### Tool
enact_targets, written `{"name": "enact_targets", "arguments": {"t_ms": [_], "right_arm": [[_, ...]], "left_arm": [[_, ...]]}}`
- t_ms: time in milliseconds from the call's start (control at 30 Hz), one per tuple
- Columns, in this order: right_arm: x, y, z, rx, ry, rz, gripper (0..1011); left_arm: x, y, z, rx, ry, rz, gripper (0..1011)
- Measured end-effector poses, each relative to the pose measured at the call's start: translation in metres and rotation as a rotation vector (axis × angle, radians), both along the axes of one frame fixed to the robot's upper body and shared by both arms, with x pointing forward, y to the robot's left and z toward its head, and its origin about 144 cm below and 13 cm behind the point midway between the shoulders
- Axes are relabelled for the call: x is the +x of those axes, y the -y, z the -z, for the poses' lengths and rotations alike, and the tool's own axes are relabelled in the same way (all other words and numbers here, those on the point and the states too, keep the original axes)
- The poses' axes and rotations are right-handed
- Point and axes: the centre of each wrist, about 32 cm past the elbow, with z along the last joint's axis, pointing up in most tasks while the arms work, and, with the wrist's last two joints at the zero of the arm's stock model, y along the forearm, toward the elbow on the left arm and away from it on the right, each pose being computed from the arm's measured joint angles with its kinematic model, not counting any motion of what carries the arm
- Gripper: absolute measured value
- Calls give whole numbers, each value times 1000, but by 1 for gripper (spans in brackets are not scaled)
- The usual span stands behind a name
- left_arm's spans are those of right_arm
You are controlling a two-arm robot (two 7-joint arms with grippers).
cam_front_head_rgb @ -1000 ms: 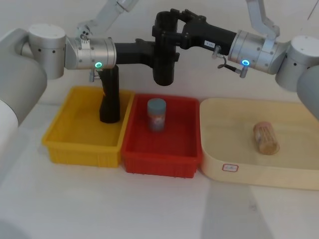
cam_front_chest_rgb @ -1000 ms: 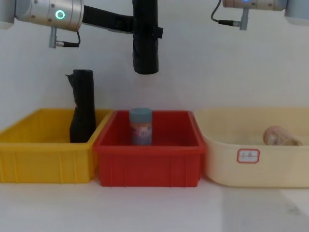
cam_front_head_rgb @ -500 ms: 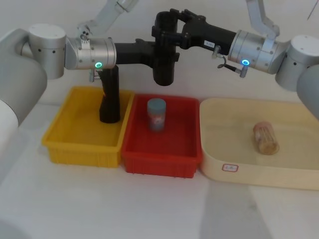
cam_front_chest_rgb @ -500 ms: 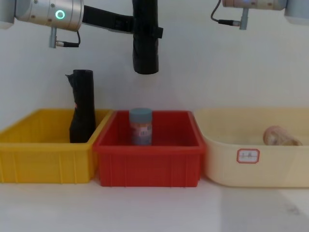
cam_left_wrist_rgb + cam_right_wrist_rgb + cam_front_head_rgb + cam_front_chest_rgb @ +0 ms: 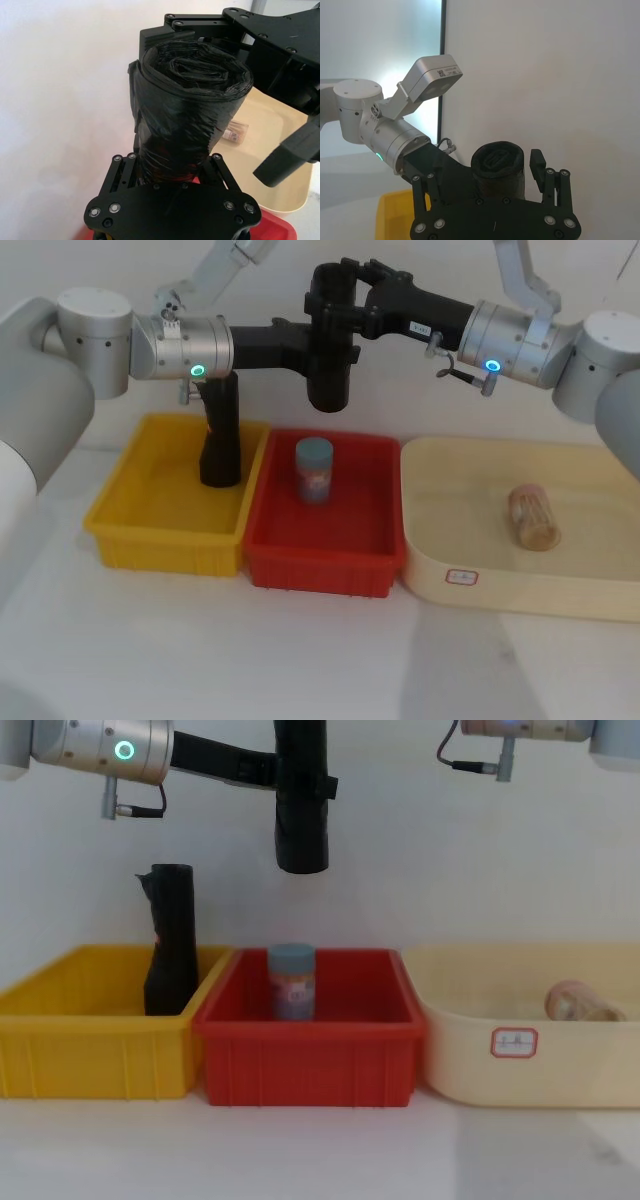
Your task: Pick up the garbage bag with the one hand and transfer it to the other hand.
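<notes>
The thick matte black garbage bag roll (image 5: 327, 385) hangs upright above the red plastic bin (image 5: 320, 575). The left gripper (image 5: 318, 348) clamps its middle. The right wrist view shows the right gripper (image 5: 489, 176) wide around its top, a gap the head view hides.

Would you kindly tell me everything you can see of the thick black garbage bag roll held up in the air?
The garbage bag is a thick, matte black roll of crinkled plastic film, its coiled layers showing at the top end. It hangs upright in the air above the red bin, touching nothing below. The left gripper is clamped around its middle from the side. The right gripper straddles its top end, open, with one finger standing clear of the film.
</notes>
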Motion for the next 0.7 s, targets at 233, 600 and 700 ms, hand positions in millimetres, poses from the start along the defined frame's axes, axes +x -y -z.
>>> {"name": "enact_targets", "arguments": {"t_ms": [233,600,700], "right_arm": [[0,0,0,0,0,-1,1000],[0,0,0,-1,0,0,999],[0,0,0,-1,0,0,999]], "left_arm": [[0,0,0,0,0,0,471],[0,0,0,0,0,0,471],[0,0,0,0,0,0,471]]}}
